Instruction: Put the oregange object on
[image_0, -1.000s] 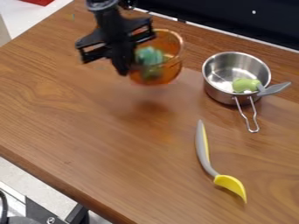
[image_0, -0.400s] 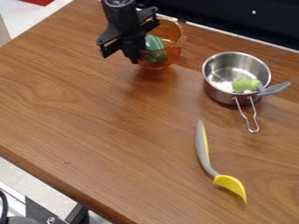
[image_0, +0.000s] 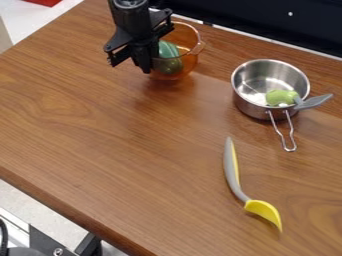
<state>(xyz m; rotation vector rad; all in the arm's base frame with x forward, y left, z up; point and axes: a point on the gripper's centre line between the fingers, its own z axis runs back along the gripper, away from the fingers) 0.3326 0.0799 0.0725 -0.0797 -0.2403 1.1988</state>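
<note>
Table (image_0: 120, 150): spread beneath the gripper (image_0: 145, 69), front edge (image_0: 40, 198) well apart.
Grip: was clamped on orange bowl (image_0: 187, 61).
Pot (image_0: 248, 104): stood apart.

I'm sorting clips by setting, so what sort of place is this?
Probably a robot test bench rather than a working kitchen: a black robot gripper is at an orange see-through bowl, with a steel pan and a yellow-ended spoon on a wooden tabletop.
</note>
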